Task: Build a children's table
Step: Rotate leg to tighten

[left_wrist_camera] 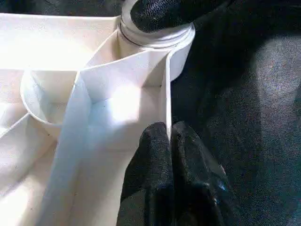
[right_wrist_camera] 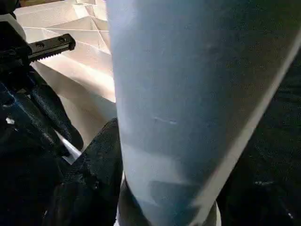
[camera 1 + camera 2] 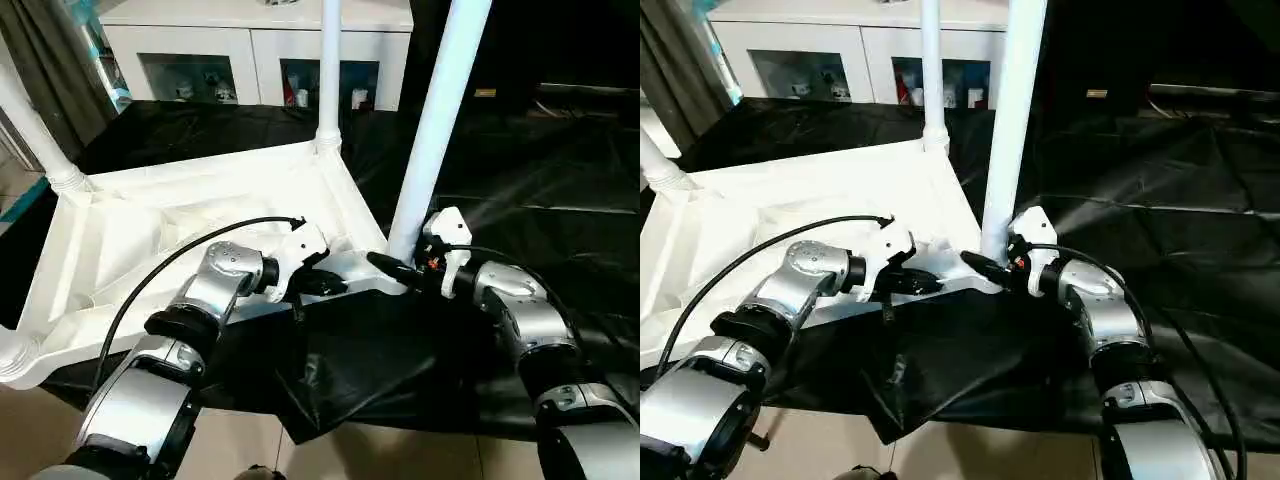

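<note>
1. White plastic children's table [image 3: 180, 215] lies upside down, ribbed underside up, legs rising from its corner sockets
2. Left gripper [image 3: 325, 282] has its jaws pinched shut on the thin side wall at the table's near edge, just beside the near corner socket
3. Right gripper [image 3: 392, 268] reaches around the base of the near leg [image 3: 438, 125]; its jaws stand apart with one finger against the tube
4. Black sheet [image 3: 520, 180] covers the work table, crumpled under the near edge; bare floor [image 3: 240, 440] shows nearest the robot
5. White glass-door cabinet [image 3: 255, 50] stands behind
</note>
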